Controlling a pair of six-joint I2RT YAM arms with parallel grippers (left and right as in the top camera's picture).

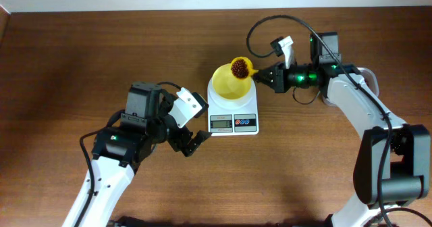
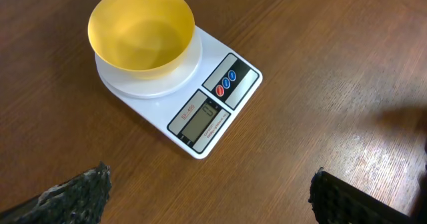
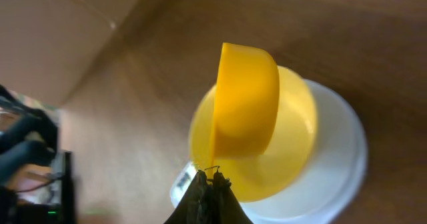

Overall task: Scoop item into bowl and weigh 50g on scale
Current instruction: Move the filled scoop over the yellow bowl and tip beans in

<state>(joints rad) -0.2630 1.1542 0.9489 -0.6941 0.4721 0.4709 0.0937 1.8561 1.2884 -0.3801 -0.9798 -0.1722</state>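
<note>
Two fingers of the left end effector (image 1: 192,142) are standing spread wide, gripping nothing, over the desk (image 1: 81,51) just beside the front left corner of the scale (image 1: 233,109). That white scale is lying flat, its grey display and blue and red buttons facing forward. A pale yellow bowl (image 2: 141,34) is sitting on its platform. Further back, tiny red-brown beans (image 1: 239,67) are heaping in a yellow scoop (image 3: 245,101) hanging over the bowl's far rim. The right end effector (image 1: 259,76), jaws pressed together, is pinching its handle.
</note>
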